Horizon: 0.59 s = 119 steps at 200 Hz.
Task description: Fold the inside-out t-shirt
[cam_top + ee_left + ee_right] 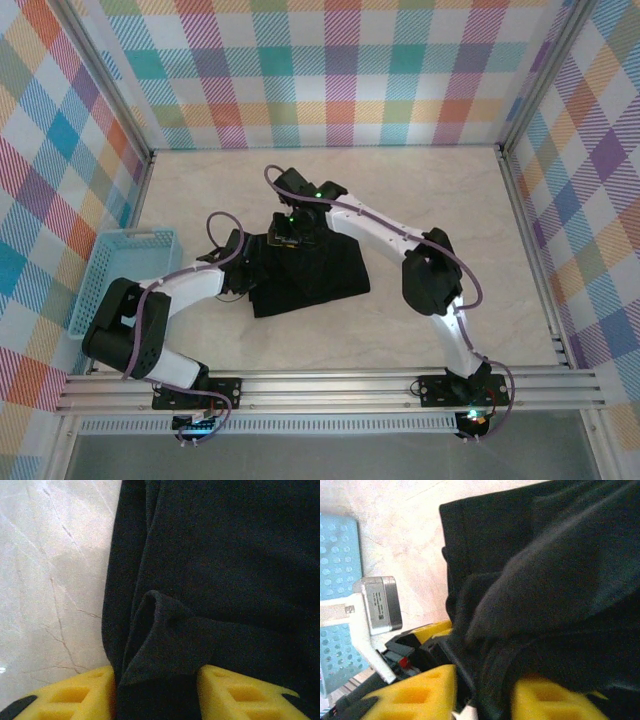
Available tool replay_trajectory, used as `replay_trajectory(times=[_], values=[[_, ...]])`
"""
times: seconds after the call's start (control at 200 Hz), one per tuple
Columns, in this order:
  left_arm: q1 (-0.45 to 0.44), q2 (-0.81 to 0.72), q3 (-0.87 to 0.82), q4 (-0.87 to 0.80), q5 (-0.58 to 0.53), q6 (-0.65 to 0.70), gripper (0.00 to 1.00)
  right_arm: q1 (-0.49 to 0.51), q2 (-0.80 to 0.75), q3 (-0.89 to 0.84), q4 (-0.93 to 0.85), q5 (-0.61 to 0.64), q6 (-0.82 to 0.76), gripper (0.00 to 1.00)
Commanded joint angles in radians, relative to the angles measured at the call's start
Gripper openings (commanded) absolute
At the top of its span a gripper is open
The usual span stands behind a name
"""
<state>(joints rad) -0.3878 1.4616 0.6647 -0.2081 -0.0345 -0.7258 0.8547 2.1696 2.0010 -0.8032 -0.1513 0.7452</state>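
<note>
The inside-out t-shirt [312,272] lies on the table [430,190] a short way from the blue basket [140,234], on the basket's side that faces the table centre, and does not touch it. From above, the garment is already gathered into one compact, roughly four-sided dark block with no sleeve or hem trailing out, so the main folds appear to be done. The finish is not clean. The edge nearest the basket runs at a slant, and the wrist views show a raised loop of cloth and several soft ridges standing proud of the layer beneath instead of lying flat. The left gripper [156,674] sits at the shirt edge that faces the basket. Its yellow fingers [75,695] stand apart with a ridge of black fabric running between them. The right gripper [484,677] is raised above the shirt's back edge, toward the basket side, and its fingers are likewise apart with bunched cloth between them. For both grippers, the pictures do not show whether the cloth is clamped or simply lying loose in the gap. In my judgement, the outstanding work is to free both jaws from the fabric, flatten the raised loop, and square up the slanted edge. Whether another fold is needed cannot be determined from the block's present shape.
</note>
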Motion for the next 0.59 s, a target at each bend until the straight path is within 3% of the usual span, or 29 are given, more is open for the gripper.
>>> replay_trajectory(times=[0.0, 0.165, 0.265, 0.35, 0.415, 0.59], values=[[-0.028, -0.085, -0.051, -0.044, -0.037, -0.054, 0.51, 0.015, 0.021, 0.079, -0.02, -0.05, -0.038, 0.49], [-0.014, -0.323, -0.097, -0.214, -0.184, -0.098, 0.6, 0.022, -0.078, 0.099, -0.094, 0.032, -0.149, 0.6], [-0.014, -0.411, -0.072, -0.286, -0.193, -0.065, 0.6, 0.005, -0.168, 0.013, -0.09, 0.142, -0.195, 0.62], [-0.029, -0.449, -0.039, -0.3, -0.156, -0.014, 0.62, -0.045, -0.219, -0.085, -0.059, 0.159, -0.209, 0.61], [-0.073, -0.439, 0.017, -0.329, -0.15, 0.013, 0.63, -0.09, -0.243, -0.16, -0.035, 0.152, -0.21, 0.61], [-0.312, -0.358, 0.175, -0.346, -0.238, 0.004, 0.64, -0.23, -0.264, -0.304, 0.096, 0.099, -0.269, 0.53]])
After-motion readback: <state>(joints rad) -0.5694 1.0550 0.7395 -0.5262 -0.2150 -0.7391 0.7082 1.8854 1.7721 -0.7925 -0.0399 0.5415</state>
